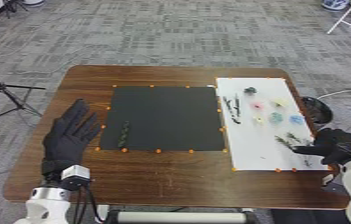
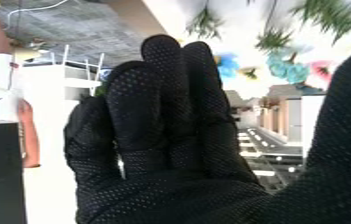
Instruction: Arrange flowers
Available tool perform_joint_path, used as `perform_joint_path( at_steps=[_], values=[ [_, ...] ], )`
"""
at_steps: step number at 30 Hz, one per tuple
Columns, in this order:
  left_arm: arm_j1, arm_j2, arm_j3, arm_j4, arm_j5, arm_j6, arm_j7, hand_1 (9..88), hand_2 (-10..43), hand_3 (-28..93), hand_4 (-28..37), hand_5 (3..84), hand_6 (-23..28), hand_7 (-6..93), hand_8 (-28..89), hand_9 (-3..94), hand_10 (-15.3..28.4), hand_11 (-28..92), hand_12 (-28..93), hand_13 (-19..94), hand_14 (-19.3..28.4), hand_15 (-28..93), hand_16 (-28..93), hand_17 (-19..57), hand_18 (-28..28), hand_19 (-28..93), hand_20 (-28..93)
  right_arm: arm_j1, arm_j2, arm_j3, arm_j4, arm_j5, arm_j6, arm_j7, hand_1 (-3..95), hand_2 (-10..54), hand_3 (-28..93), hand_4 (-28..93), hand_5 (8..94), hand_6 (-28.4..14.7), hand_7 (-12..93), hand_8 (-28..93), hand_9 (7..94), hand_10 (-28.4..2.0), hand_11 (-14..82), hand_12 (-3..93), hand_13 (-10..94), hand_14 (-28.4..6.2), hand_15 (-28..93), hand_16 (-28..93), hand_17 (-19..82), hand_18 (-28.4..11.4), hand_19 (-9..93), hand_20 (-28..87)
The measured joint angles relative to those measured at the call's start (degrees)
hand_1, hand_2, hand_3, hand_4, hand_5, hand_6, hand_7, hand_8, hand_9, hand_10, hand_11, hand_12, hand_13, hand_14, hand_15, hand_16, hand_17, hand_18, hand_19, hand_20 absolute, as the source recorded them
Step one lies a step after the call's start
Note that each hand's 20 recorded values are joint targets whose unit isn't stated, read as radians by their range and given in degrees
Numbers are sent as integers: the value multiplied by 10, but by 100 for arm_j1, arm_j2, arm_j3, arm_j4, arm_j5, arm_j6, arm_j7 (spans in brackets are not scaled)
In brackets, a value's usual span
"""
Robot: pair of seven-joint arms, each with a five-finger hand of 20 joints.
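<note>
Small pink, teal, blue and pale yellow flowers (image 1: 276, 118) lay with feathery green sprigs (image 1: 287, 141) on a white sheet (image 1: 251, 155), and one dark green stem (image 1: 124, 134) on the black mat (image 1: 163, 115). The right hand (image 1: 336, 142), fingers extended, palm empty, was at the sheet's edge; the left hand (image 1: 63, 140) was spread beside the mat.
</note>
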Motion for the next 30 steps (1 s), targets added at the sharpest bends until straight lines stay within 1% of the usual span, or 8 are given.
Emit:
perform_joint_path(
  at_steps=[4, 7, 11, 17, 19, 20, 25, 30],
  values=[
    [30, -46, -52, 23, 12, 30, -14, 234, -73, 657, -283, 222, 25, 214, -113, 168, 99, 140, 187, 139, 140, 79, 86, -182, 214, 387, 53, -67, -37, -38, 3, -8, -73, 89, 341, -95, 454, -281, 554, -40, 340, -128, 610, -139, 475, 291, 617, -125, 782, 236, 309, -221, 893, 470],
    [50, -75, -70, 69, -2, 109, -32, 234, -74, 657, -283, 222, 25, 214, -113, 168, 99, 140, 187, 138, 140, 80, 86, -182, 213, 386, 53, -114, -90, -94, 2, -41, -90, 182, 318, -95, 522, -282, 581, -32, 359, -131, 634, -137, 513, 301, 631, -120, 785, 236, 318, -217, 898, 469],
    [76, -88, -78, 122, -17, 205, -63, 235, -73, 655, -283, 222, 25, 215, -113, 168, 99, 140, 187, 139, 140, 80, 85, -182, 213, 385, 54, -94, -115, -172, -13, -111, -50, 292, 261, -95, 708, -283, 610, -31, 426, -139, 661, -133, 571, 317, 657, -108, 787, 241, 339, -212, 912, 467],
    [100, -88, -109, 141, -22, 262, -67, 233, -74, 657, -283, 222, 25, 216, -113, 168, 99, 140, 188, 139, 140, 81, 85, -182, 213, 384, 55, -6, -87, -418, 19, -235, 58, 430, 322, -95, 743, -282, 669, -13, 526, -160, 731, -116, 614, 330, 713, -94, 815, 267, 389, -211, 932, 533],
    [106, -88, -117, 141, -24, 269, -65, 233, -74, 656, -283, 231, 29, 221, -112, 168, 99, 140, 188, 139, 140, 81, 85, -182, 213, 384, 55, 45, -67, -515, 39, -282, 63, 441, 358, -95, 721, -283, 690, -5, 510, 29, 770, -106, 619, 330, 748, -85, 818, 270, 423, -205, 932, 570],
    [108, -88, -119, 141, -24, 269, -64, 233, -75, 656, -283, 233, 30, 223, -112, 168, 99, 140, 187, 140, 140, 81, 84, -182, 213, 384, 55, 76, -55, -560, 49, -295, 63, 442, 374, -95, 713, -283, 699, -3, 501, 75, 780, -102, 620, 328, 758, -81, 819, 269, 431, -204, 932, 576],
    [112, -88, -117, 141, -31, 269, -63, 232, -76, 657, -283, 234, 32, 225, -115, 169, 99, 139, 187, 139, 140, 82, 85, -183, 213, 382, 55, 282, 64, -911, 141, -335, 20, 440, 453, -95, 734, -281, 723, 2, 525, 125, 807, -94, 632, 326, 784, -74, 829, 272, 456, -208, 932, 608],
    [90, -90, -79, 171, -39, 267, -59, 231, -74, 658, -283, 230, 30, 225, -116, 168, 99, 139, 187, 139, 141, 82, 85, -184, 213, 382, 56, 518, 121, -1200, 188, -416, 26, 422, 448, -95, 810, -244, 721, -9, 568, 170, 822, -92, 673, 331, 800, -76, 856, 285, 470, -213, 932, 660]
  ],
)
